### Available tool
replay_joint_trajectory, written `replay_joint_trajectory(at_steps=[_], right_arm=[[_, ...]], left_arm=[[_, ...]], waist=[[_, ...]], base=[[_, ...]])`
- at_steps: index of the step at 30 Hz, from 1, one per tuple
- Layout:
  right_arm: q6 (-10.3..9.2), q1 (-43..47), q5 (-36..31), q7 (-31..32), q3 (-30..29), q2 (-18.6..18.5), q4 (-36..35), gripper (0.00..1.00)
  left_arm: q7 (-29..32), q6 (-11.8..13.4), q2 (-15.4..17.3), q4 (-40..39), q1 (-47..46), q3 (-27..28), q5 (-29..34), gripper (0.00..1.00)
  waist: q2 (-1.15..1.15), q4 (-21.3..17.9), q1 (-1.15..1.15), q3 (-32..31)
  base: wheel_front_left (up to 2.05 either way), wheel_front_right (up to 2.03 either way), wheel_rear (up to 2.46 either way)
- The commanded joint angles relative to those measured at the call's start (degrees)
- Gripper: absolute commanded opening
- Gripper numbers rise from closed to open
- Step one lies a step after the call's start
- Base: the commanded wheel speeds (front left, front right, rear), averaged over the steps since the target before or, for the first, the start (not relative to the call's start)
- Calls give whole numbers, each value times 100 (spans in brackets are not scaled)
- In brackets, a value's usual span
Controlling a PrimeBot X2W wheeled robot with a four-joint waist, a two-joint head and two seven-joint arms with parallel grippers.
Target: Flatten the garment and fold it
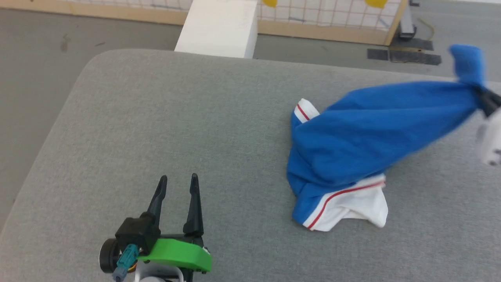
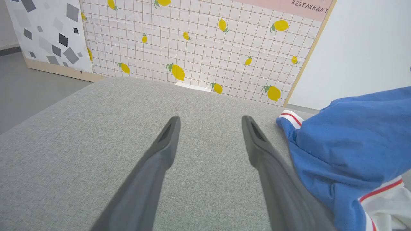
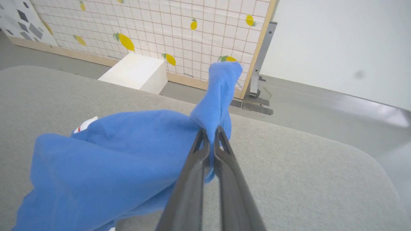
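Note:
The garment (image 1: pixel 375 133) is a royal-blue T-shirt with white, red-striped sleeves, bunched on the right half of the grey table (image 1: pixel 176 129). My right gripper (image 1: pixel 483 100) is shut on a pinch of its blue cloth and holds that end lifted off the table toward the right edge. In the right wrist view the garment (image 3: pixel 106 160) hangs stretched from my right gripper (image 3: pixel 211 136), a blue tuft sticking up past the fingertips. My left gripper (image 1: pixel 179 181) stands open and empty over bare table at the lower left, well apart from the garment (image 2: pixel 353 141), which lies to the right of my left gripper (image 2: pixel 210 123).
A white box (image 1: pixel 219 27) stands on the floor behind the table's far edge. A lemon-patterned tiled panel (image 2: pixel 199 41) with a wooden frame rises beyond it. Grey floor surrounds the table; its rounded far-left corner (image 1: pixel 98 58) is near.

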Motion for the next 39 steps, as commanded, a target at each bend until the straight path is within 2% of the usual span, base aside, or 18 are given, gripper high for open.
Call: replay_joint_trajectory(at_steps=[1,7,10,13,14,15,16,20,25,33,37,39], right_arm=[[-9,307,-20,43,-294,-40,-132,0],[-9,1623,-357,154,-1736,69,-617,0],[-9,2166,-504,156,-2125,337,-624,0],[-9,2434,-673,77,-2254,570,-528,2],[-9,2483,-752,-15,-2272,633,-452,32],[-9,2493,-817,-96,-2300,682,-387,96],[-9,2474,-889,-168,-2336,736,-310,100],[-9,2273,-969,-409,-2204,800,-298,100],[-9,1941,-801,-506,-1806,690,-865,100],[-9,2082,-223,473,-483,716,-1800,100],[-9,2394,-80,864,110,680,-1704,100],[-9,2595,-71,1047,362,684,-1424,100]], left_arm=[[-20,-3,-13,-6,73,35,6,100],[-20,-80,-13,9,160,139,70,100],[-20,-122,-14,29,174,179,99,100],[-20,-157,-14,71,171,180,121,100],[-20,-172,-14,94,164,169,132,100],[-20,-182,-14,112,157,161,138,100],[-20,-190,-14,131,150,156,142,100],[-20,-201,-14,171,162,150,141,100],[-20,-198,-14,190,223,149,109,100],[-21,-140,-14,102,247,107,44,100],[-21,-155,-14,90,222,74,23,100],[-21,-156,-14,94,179,50,-6,100]], waist=[[0,-107,0,-97],[0,-59,0,-31],[0,-30,0,-14],[0,-5,0,-24],[0,5,0,-33],[0,12,0,-44],[0,19,0,-65],[0,25,0,-143],[0,9,0,-240],[0,-4,0,-209],[0,48,0,-133],[0,133,0,-66]], base=[[0,0,0],[0,0,0],[0,0,0],[0,0,0],[0,0,0],[0,0,0],[0,0,0],[0,0,0],[0,0,0],[0,0,0],[0,0,0],[0,0,0]])
